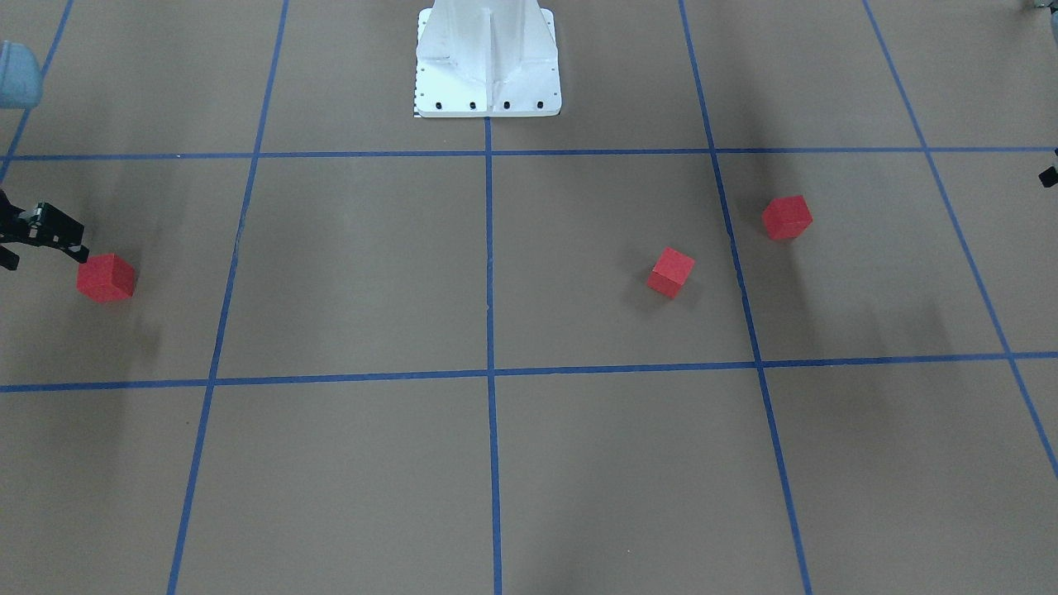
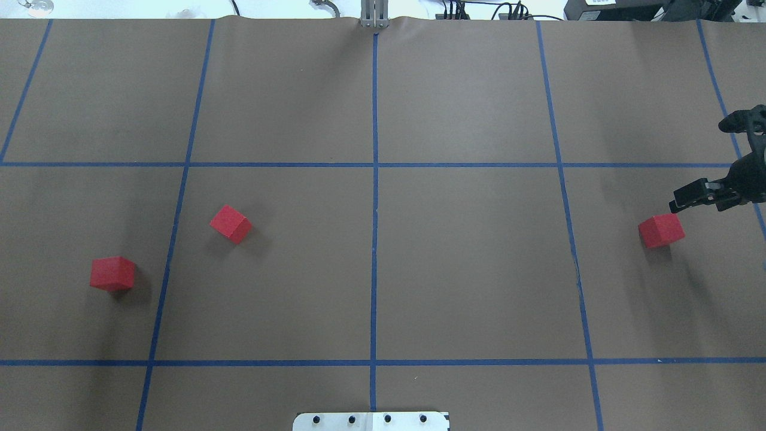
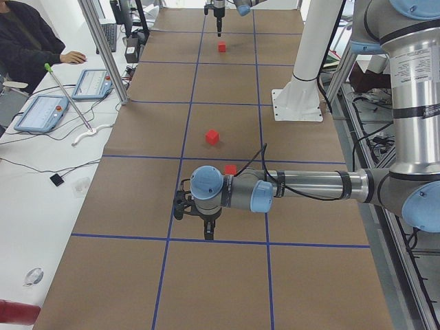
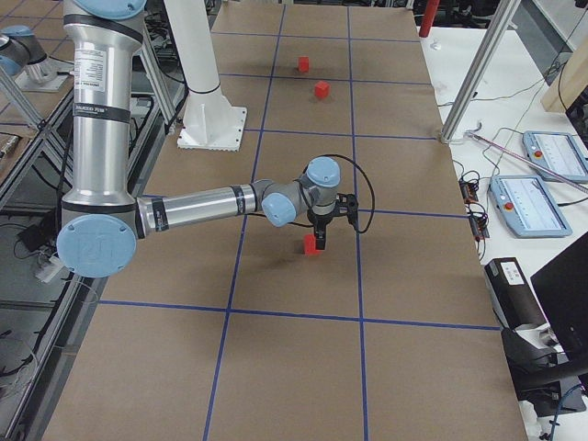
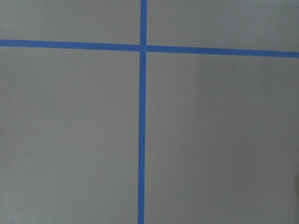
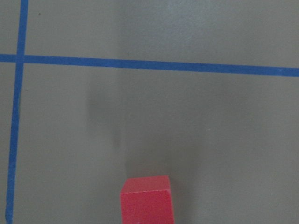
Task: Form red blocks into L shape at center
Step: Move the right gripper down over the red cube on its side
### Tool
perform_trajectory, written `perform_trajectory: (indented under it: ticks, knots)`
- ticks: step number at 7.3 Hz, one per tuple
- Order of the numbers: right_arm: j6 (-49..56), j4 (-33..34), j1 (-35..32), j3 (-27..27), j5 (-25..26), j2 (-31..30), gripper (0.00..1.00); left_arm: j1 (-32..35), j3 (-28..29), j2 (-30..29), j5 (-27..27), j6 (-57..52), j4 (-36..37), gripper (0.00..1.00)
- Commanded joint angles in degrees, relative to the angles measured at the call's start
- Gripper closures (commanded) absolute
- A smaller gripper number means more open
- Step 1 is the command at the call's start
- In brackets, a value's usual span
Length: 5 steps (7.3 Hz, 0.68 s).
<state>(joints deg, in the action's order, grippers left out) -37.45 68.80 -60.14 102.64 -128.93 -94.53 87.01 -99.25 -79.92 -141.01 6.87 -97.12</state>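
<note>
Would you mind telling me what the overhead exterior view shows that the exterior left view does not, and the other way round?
Only the overhead exterior view shows clearly how near the right tool sits to the rightmost red block. Only the exterior left view shows the left arm stretched over the table, its left tool pointing down, and an operator and tablets beside the table. Both show the three red blocks, that one plus the middle block and the leftmost block, scattered across the blue tape grid.

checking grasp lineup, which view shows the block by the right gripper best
Overhead exterior: that red block shows whole and unobstructed. Front-facing shows it whole too; right wrist crops it; both side views show it small.
</note>
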Motion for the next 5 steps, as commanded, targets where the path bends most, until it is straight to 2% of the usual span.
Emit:
perform_trajectory:
  ticks: [1, 2, 3, 5]
  knots:
    - [-0.96, -0.95, 2.66, -0.25, 1.05, -0.56, 0.02, 0.09, -0.15, -0.06, 0.03, 0.07, 0.0, 0.0]
    - [1.48, -0.86, 3.97, -0.6, 2.88, -0.57, 0.07, 0.09, -0.15, -0.06, 0.03, 0.07, -0.09, 0.0]
    - [7.68, -0.94, 3.98, -3.13, 3.42, -0.04, 0.09, 0.09, -0.15, -0.06, 0.03, 0.07, -0.09, 0.0]
    - [9.15, -0.86, 4.07, -4.65, 2.81, 1.8, 0.08, 0.26, -1.11, 0.38, 0.03, 0.24, -0.7, 0.0]
